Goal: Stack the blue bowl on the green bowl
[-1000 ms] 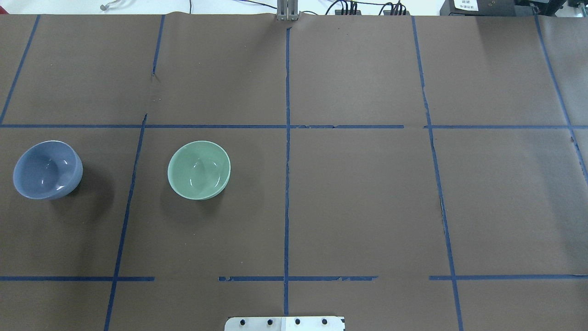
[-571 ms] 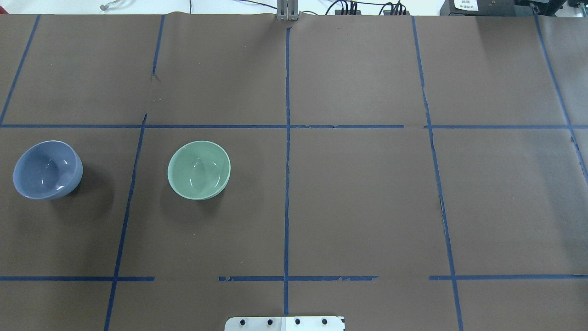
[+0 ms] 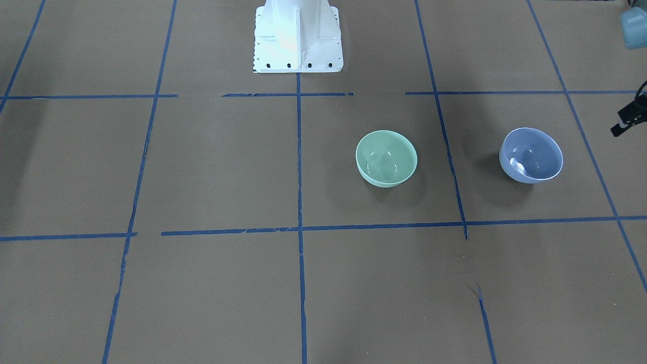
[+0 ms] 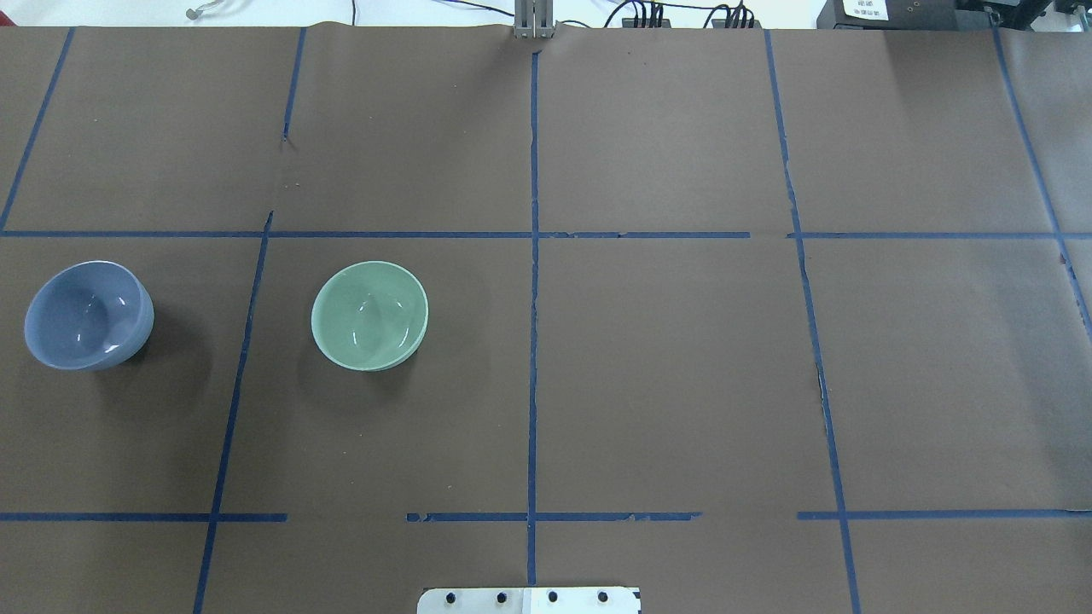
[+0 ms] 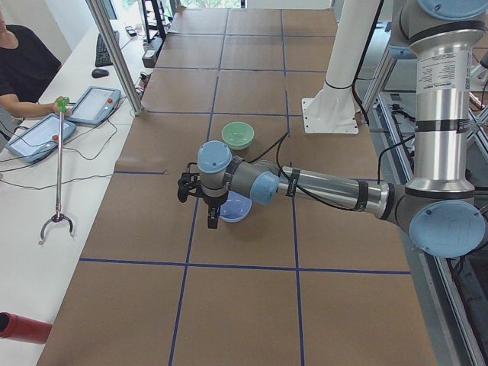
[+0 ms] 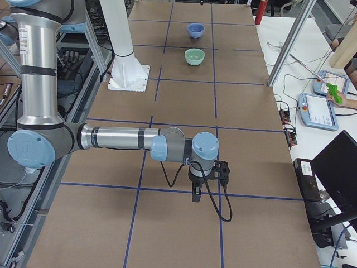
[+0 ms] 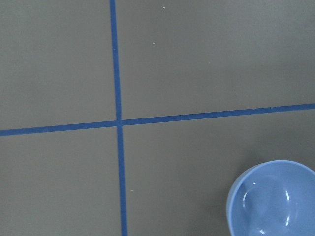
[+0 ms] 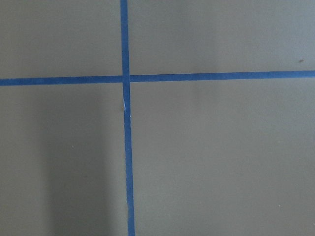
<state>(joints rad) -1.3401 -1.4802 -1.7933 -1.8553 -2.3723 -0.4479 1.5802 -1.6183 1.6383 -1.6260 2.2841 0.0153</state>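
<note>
We can read no text, number or brand with any certainty. At the far right edge of the table, in the overhead view, a white label lies on top of a black box. It carries dark print, but the letters are too small for us to make out. In the view from the table's left end, a white sticker with fine lines of print runs down the upright silver tube of the near arm, and that wording is also too small to read. The screens of the two tablets on the far left bench show nothing legible.
</note>
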